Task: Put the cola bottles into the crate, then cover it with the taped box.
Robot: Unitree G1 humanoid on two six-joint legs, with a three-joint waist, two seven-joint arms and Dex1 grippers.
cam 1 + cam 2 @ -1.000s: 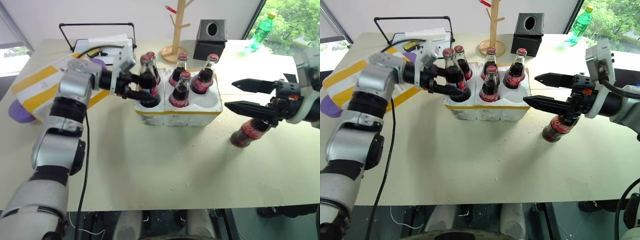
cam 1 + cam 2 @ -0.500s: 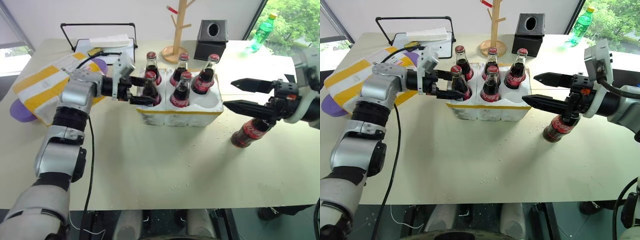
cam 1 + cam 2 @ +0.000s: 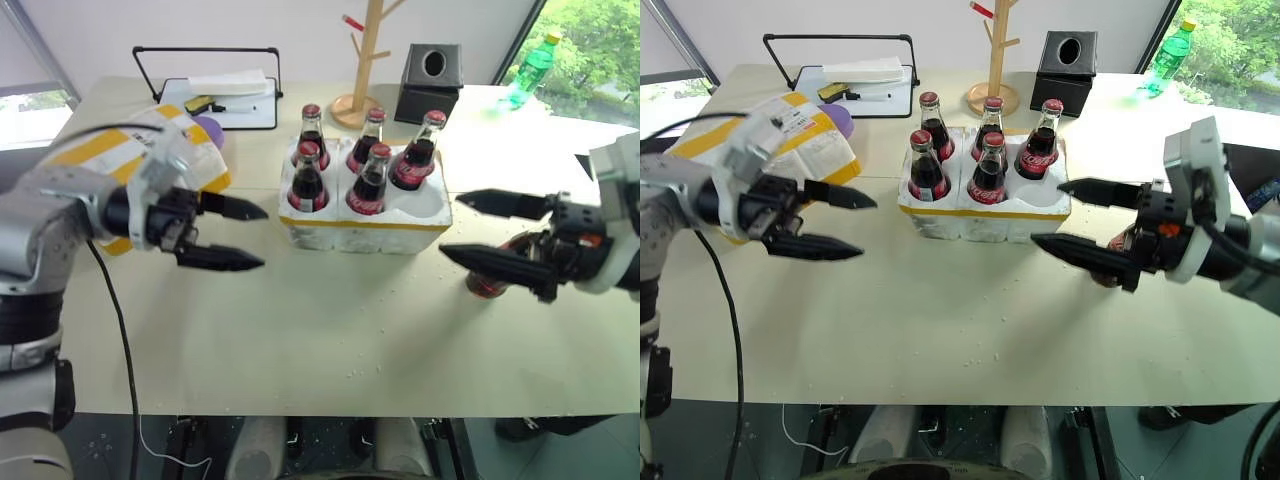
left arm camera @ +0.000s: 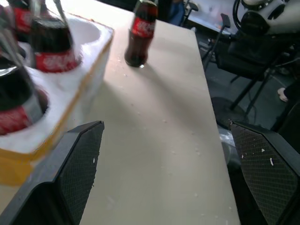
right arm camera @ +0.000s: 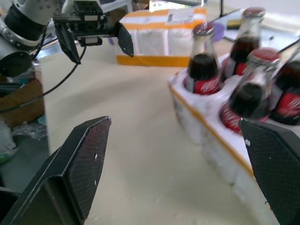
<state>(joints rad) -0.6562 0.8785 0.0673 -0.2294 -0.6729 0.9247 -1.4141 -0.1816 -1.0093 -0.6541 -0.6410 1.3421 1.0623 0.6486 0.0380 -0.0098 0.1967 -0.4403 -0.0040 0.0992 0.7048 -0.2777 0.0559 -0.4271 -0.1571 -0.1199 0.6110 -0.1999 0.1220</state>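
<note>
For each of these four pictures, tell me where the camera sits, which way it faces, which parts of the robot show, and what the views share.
Left eye view: on the head, looking down over the table at the crate; both arms show, left claw and right claw open.
Right eye view: beside it, same scene; taped box at left.
Left wrist view: on the left wrist, facing the loose cola bottle; its own fingers show.
Right wrist view: on the right wrist, facing the crate and the left claw; its own fingers show.
Shared: every view shows the crate with bottles.

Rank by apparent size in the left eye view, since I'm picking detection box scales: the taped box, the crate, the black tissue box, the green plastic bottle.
1. crate
2. taped box, partly hidden by the left arm, so its place against the crate is unsure
3. black tissue box
4. green plastic bottle
</note>
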